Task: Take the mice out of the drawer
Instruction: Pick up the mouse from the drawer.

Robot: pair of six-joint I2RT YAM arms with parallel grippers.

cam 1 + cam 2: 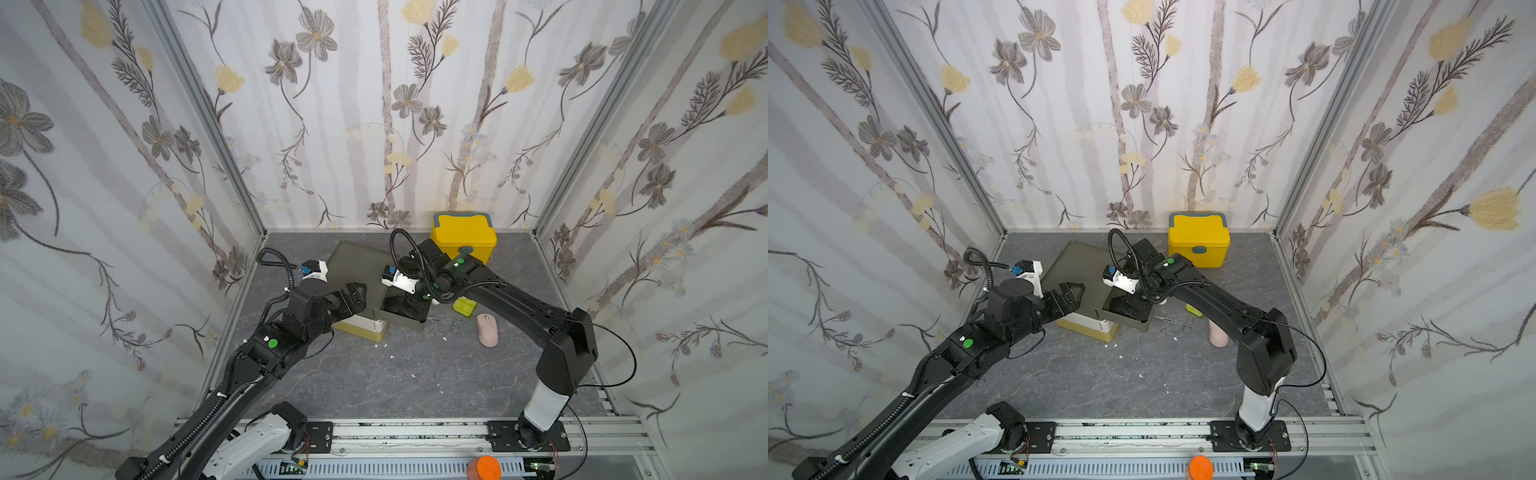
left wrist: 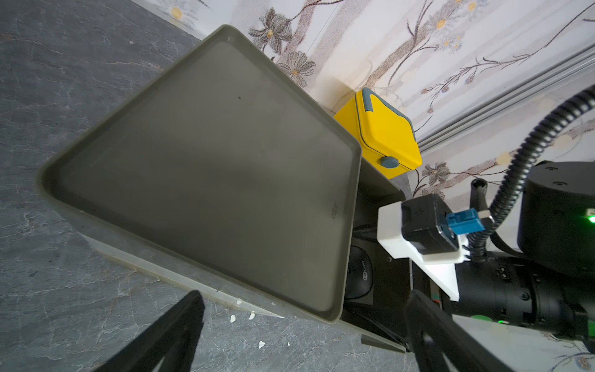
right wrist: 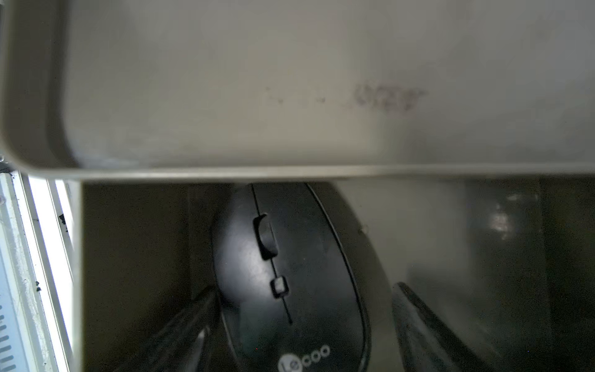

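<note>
The olive drawer unit [image 1: 357, 266] stands at the back of the table, and its drawer [image 1: 409, 323] is pulled out. A black mouse [image 3: 289, 273] with a pale logo lies inside; it also shows as a black mouse [image 2: 359, 277] in the left wrist view. My right gripper [image 3: 304, 293] reaches down into the drawer, jaws open astride this mouse: one finger [image 3: 206, 309] touches its side, the other stands a little off. A pale pink mouse [image 1: 487, 330] lies on the table right of the drawer. My left gripper [image 1: 353, 297] hovers open and empty over the unit's near left corner.
A yellow lidded box [image 1: 463, 239] stands behind the drawer at the back wall. A lime-green pill box [image 1: 464, 306] and small metal scissors [image 1: 446, 322] lie between the drawer and the pink mouse. The unit rests on a white and yellow base [image 1: 361, 330]. Flowered walls enclose three sides.
</note>
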